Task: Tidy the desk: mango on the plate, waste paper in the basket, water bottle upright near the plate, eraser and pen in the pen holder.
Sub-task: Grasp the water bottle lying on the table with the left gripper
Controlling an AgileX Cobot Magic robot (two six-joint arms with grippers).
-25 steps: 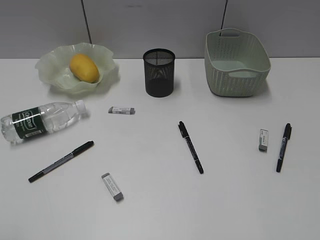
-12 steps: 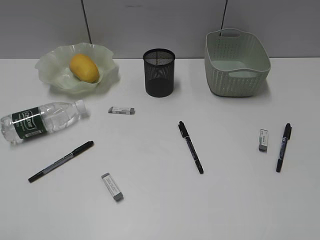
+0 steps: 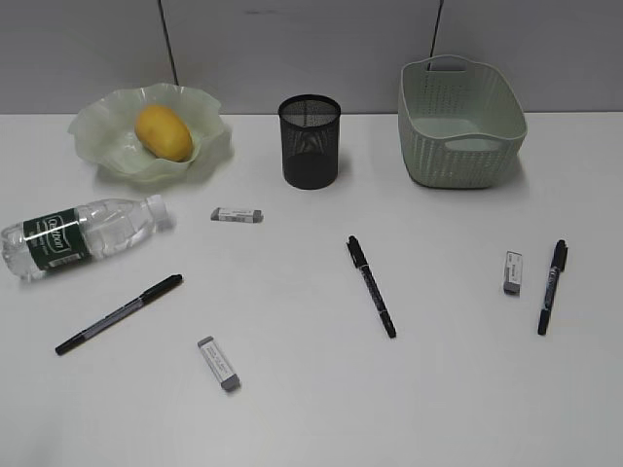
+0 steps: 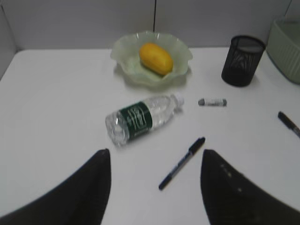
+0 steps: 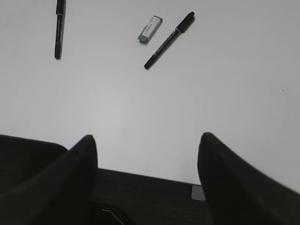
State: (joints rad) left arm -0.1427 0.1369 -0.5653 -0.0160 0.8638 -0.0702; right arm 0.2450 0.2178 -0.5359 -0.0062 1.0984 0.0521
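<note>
Neither arm shows in the exterior view. In the left wrist view, the left tool (image 4: 154,187) hangs above the bench with its two dark fingers (image 4: 82,197) spread wide apart at the near edge of the picture, nothing between them. In the right wrist view, the right tool (image 5: 147,180) likewise has its dark fingers (image 5: 234,187) parted wide, gripping nothing, poised over the near edge of the bench.

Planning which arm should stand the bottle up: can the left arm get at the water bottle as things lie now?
Probably yes. The water bottle lies on its side on bare desk ahead of the open left gripper; a pen also lies ahead, nearer than the bottle.
</note>
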